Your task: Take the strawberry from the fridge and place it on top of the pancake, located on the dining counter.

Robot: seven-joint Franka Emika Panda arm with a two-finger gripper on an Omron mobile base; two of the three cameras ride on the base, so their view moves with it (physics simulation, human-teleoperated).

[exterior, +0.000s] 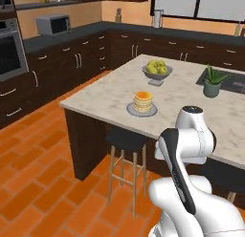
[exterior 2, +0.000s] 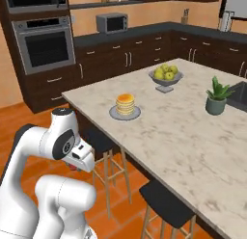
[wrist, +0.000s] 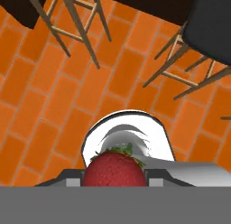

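The arm is folded close to the base, with its upper links raised beside the near edge of the worktop (exterior 2: 183, 137) and the wrist turned so that the hand (wrist: 115, 182) points down at the orange tile floor (wrist: 40, 110). In the right base view the hand (exterior 2: 77, 163) sits low, under the white wrist housing, with a small red patch visible beneath it. In the hand view the strawberry (wrist: 114, 170) occupies the 6 o'clock position between the finger mounts, its green leaves pointing toward 12 o'clock; the hand is closed on the strawberry and holds it above the floor. Two wooden-legged stools (wrist: 76, 24) appear at 11 o'clock and 2 o'clock of the hand view. The pancake (exterior: 142, 101) stands on a round grey plate (exterior: 130, 110) on the worktop (exterior: 105, 95), near its edge; in the left base view it lies to the left of the arm's upper joint. A bowl of green apples (exterior: 157, 70) stands at 1 o'clock from the pancake, and a potted plant (exterior: 212, 83) at 2 o'clock, beside the sink (exterior: 237, 82). The strawberry is well apart from the pancake and below worktop level.
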